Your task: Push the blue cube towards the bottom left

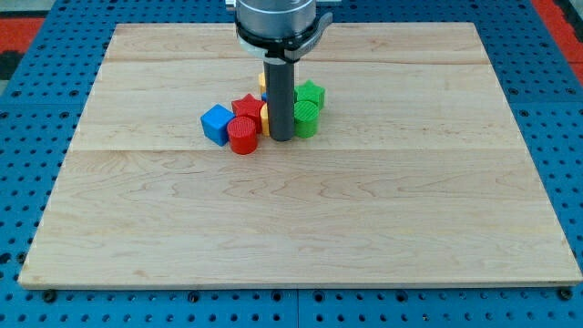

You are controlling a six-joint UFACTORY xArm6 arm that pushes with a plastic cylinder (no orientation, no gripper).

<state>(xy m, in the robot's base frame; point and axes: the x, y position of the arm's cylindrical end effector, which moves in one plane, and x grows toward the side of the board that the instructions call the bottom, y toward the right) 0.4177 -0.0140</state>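
blue cube (217,123): sitting at the left end of the cluster of blocks, a little far of the worktop's middle, tilted corner-on to the camera.
red cylinder (242,135): standing just right of the blue cube and nearer, looking to be touching it.
red star (247,107): lying just behind the red cylinder, right of the blue cube.
yellow block (265,116): showing only as a sliver between the red star and the rod; shape not readable.
my tip (282,138): resting on the worktop at the cluster's near edge, between the red cylinder and the green cylinder, well right of the blue cube and not touching it.
fingers: the arm is ending in a plain rod, grasping nothing.
green cylinder (306,118): standing just right of the rod.
green star (311,94): sitting behind the green cylinder.
worktop (301,228): pale wooden board lying on a blue pegboard (27,182).
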